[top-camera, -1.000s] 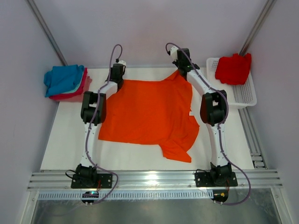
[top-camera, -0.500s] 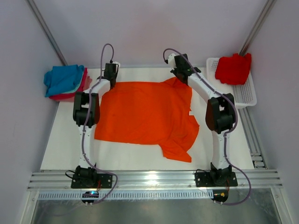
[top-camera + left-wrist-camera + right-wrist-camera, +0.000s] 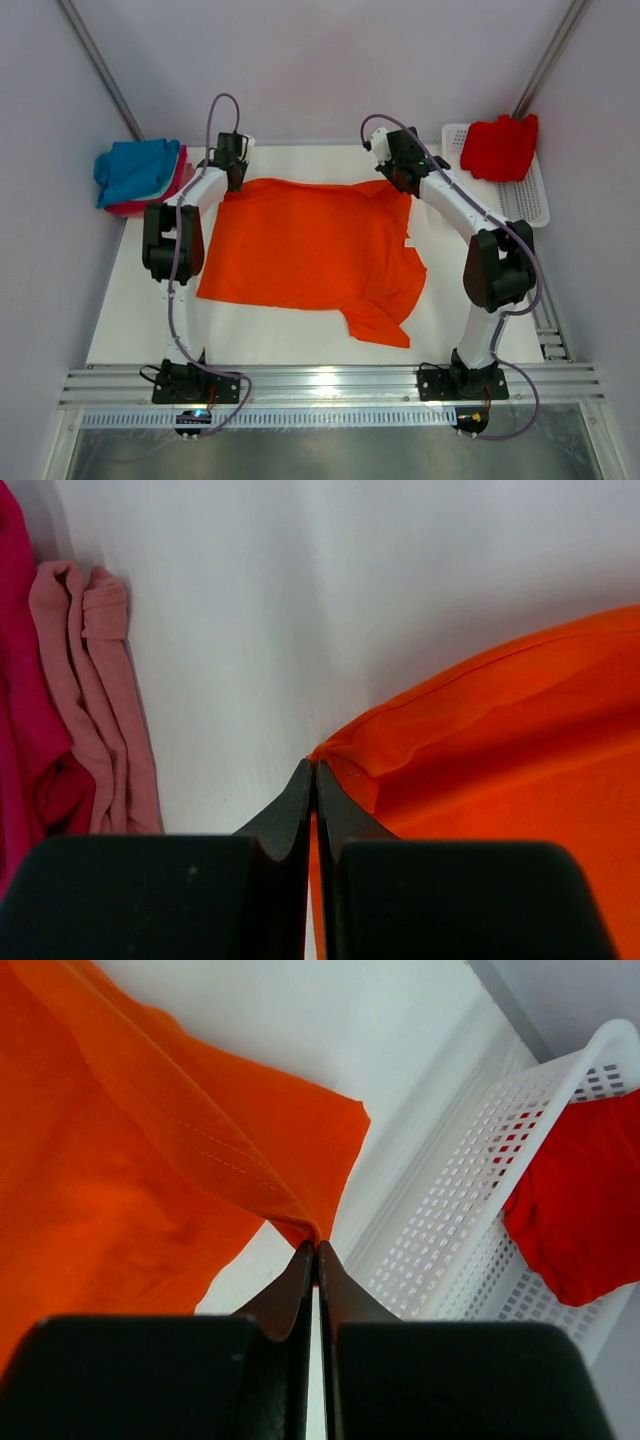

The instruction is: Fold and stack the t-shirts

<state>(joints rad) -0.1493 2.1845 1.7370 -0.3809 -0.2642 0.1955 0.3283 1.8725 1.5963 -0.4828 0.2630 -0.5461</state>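
An orange t-shirt point(image 3: 315, 250) lies spread across the white table point(image 3: 130, 310), with a sleeve hanging toward the near right. My left gripper point(image 3: 233, 176) is shut on its far left corner point(image 3: 335, 750), the cloth pinched between the fingertips point(image 3: 300, 790). At the far right corner, my right gripper point(image 3: 404, 182) is shut on the orange t-shirt point(image 3: 200, 1160) too. Folded blue, teal and pink t-shirts point(image 3: 140, 175) form a stack at the far left; its pink edge point(image 3: 90, 680) shows in the left wrist view. A red t-shirt point(image 3: 500, 147) lies in the basket.
The white mesh basket point(image 3: 525, 205) stands at the table's far right edge and appears close beside my right gripper as white mesh point(image 3: 470, 1220). An aluminium rail point(image 3: 330, 385) with both arm bases runs along the near edge. Walls close in the table on the left, right and far sides.
Both grippers have moved toward the near side, pulling the shirt's far edge with them. The near sleeve has stayed put.
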